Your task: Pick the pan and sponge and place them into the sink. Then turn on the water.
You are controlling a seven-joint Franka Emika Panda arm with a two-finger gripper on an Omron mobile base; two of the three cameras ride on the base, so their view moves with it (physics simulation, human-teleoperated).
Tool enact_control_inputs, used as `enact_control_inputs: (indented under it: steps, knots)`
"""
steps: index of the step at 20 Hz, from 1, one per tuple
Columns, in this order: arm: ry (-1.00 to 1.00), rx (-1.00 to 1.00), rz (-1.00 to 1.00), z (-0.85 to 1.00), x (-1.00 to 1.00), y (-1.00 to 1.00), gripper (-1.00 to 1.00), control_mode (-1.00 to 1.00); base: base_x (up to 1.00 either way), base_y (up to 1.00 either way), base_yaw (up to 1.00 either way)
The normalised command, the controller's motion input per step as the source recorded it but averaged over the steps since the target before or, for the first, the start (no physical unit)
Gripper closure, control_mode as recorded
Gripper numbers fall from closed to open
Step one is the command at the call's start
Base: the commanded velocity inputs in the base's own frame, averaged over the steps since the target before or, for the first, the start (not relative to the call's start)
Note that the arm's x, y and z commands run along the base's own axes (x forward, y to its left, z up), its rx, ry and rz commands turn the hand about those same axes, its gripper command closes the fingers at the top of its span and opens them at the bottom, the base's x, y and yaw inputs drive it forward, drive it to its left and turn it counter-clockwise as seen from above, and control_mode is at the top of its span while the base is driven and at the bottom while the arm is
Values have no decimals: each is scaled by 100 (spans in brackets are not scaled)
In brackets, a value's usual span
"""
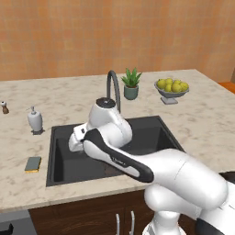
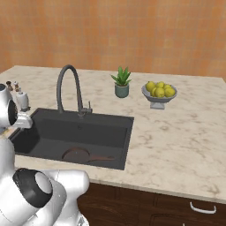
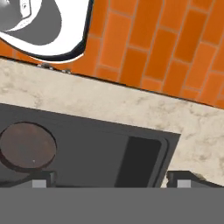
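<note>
The pan (image 2: 78, 155) was already down in the sink (image 2: 110, 121), lying flat on the black floor near the front wall with its long handle stretched along that wall. In the hand view it showed as a brown disc (image 3: 27, 146) just beyond one fingertip of the claw (image 3: 111, 178), so the claw hung over the basin close above it. That half of the carrying looked done.

The sponge (image 1: 33, 164) was not. It sat on the counter (image 1: 202, 124), just outside the sink's left rim and off to the claw's side, apart from the pan and untouched. I judged that fetching it was the next job, and only after that the water: nothing ran from the arched faucet (image 2: 68, 88), which stood behind the basin, beyond the claw.

The claw itself stood wide and released, with nothing between its two dark tips; through the gap only the sink floor and its far wall showed.

Counting what was about: one pan, one sponge, one sink, one faucet. Past the faucet, well away from the claw, stood one small potted plant (image 1: 131, 84) and one grey bowl of yellow-green fruit (image 1: 172, 88); I made out about five pieces but could not be sure. Near the sink's back left corner was one white soap pump (image 1: 35, 120), and farther off a small shaker (image 1: 4, 107); the right base view seemed to show two there.
</note>
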Motion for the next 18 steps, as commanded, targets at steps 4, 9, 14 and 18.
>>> enact_control_inputs:
  steps: [4, 9, 14, 18]
  knots:
    - [0, -6, 0, -5, 75, 100, -100, -100, 0, 0, 0]
    - [10, -5, 0, 0, 45, 100, -100, -100, 0, 0, 0]
    - [5, -1, 7, -22, 5, 94, -100, -100, 0, 0, 0]
    - [-6, 0, 4, -16, 0, 25, -100, -100, 0, 0, 0]
